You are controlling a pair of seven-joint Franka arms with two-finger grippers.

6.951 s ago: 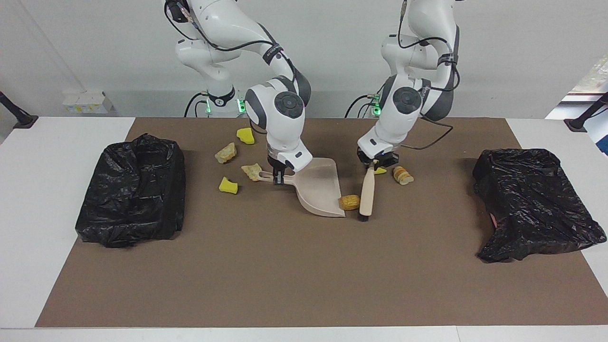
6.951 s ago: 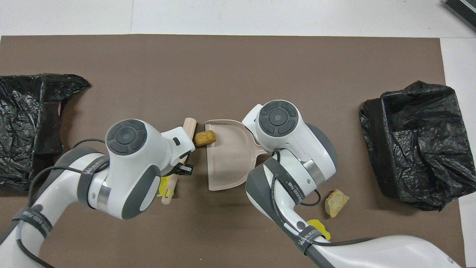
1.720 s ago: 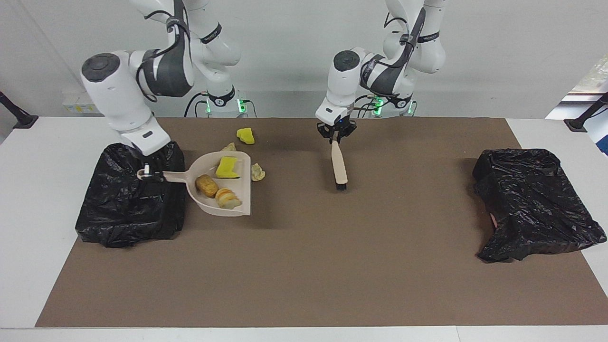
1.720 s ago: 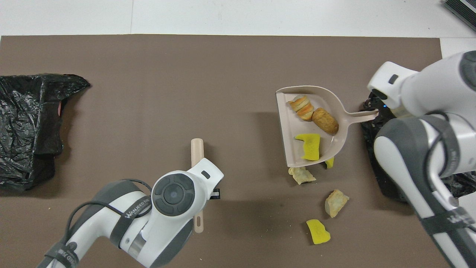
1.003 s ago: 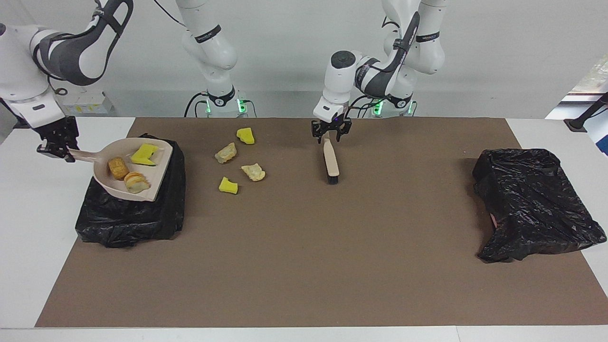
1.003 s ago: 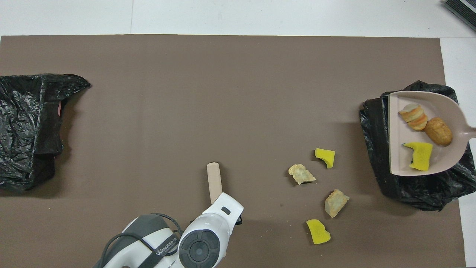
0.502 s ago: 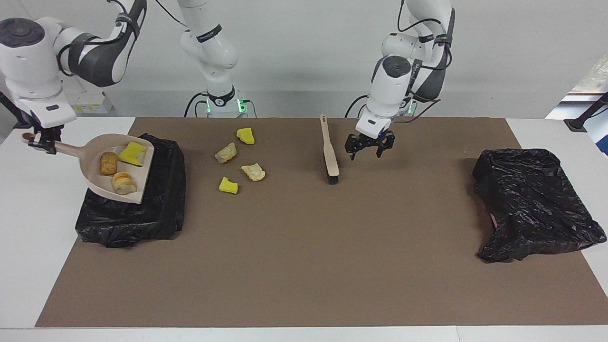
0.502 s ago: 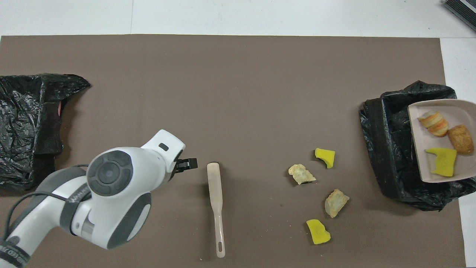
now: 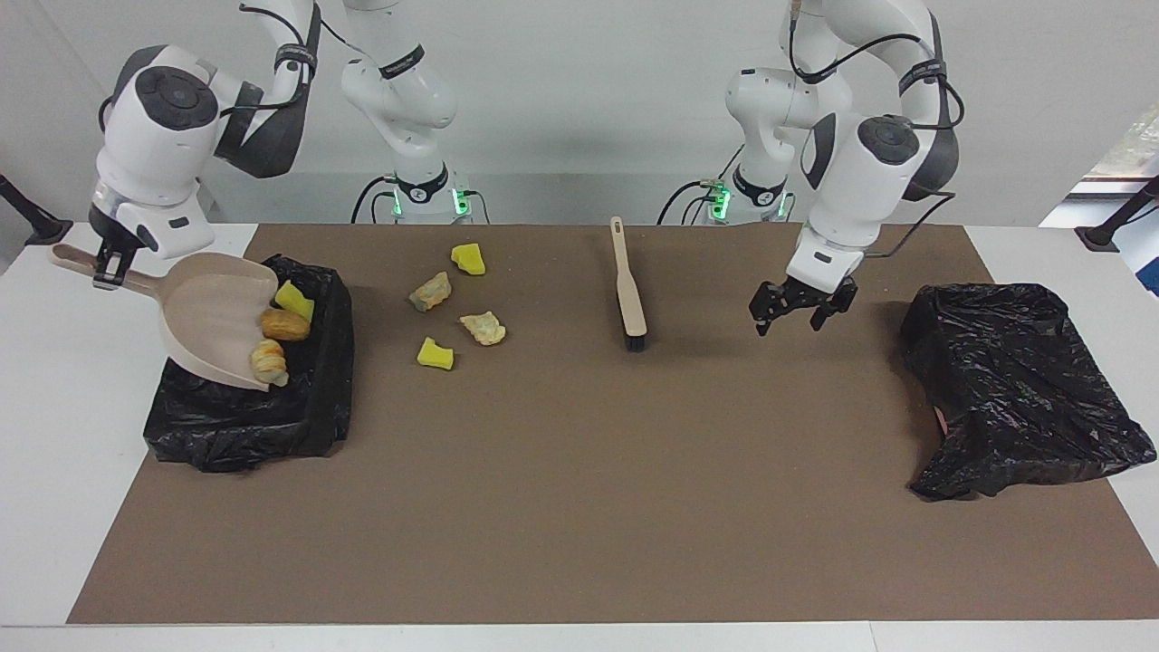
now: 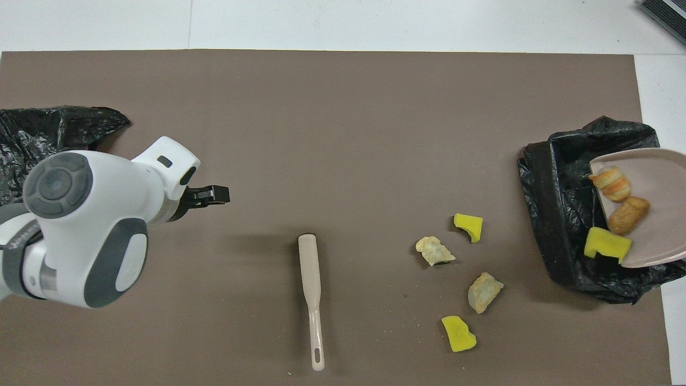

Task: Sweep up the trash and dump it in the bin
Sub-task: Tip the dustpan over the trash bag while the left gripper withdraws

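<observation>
At frame left, right gripper (image 9: 107, 269) clamps tilted dustpan (image 9: 213, 312); yellow and orange-brown trash (image 9: 281, 328) slides binward; left gripper (image 9: 800, 306) spread, empty.

Tipping the dustpan (image 9: 213, 312) over the bin (image 9: 244, 426) at the right arm's end of the table.

Gripping the dustpan's handle with the right gripper (image 9: 107, 267) clamped on it, above the table beside that bin, and carrying three lumps (image 9: 284, 325) at the pan's lowered lip, over the bin's inside. Leaving four lumps (image 9: 483, 328) lying apart on the mat (image 9: 579, 507), between that bin and the brush (image 9: 627, 290). Pointing the brush's handle end toward the robots, near the mat's middle. Hovering the left gripper (image 9: 797, 308), fingers apart, over the mat between the brush and the second bin (image 9: 1023, 380) at the left arm's end.
</observation>
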